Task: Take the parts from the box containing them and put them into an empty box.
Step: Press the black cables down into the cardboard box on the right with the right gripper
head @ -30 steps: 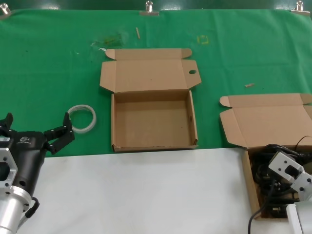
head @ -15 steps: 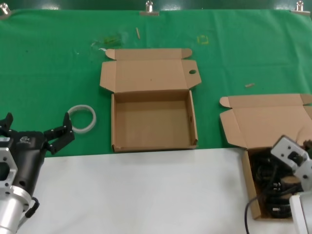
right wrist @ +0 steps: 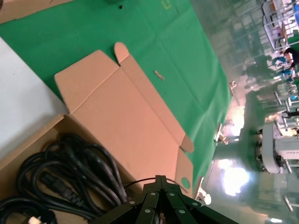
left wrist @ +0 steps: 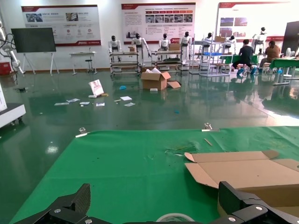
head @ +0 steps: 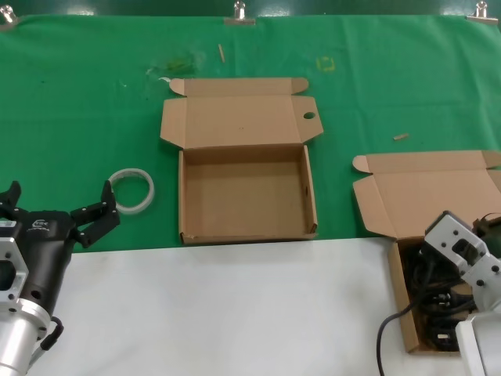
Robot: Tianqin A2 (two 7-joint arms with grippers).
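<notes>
The right end effector (head: 463,262), its fingers drawn together with no cable visibly gripped, hangs above the power cables (right wrist: 70,175) in the source box (head: 399,301); recommended: open, descend over one bundle, close squarely.

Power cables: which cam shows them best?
Right wrist view: the black power cables lie coiled in the cardboard box, plugs visible. Head view shows only part of them, behind the right tool. Left wrist view doesn't show them.
</notes>
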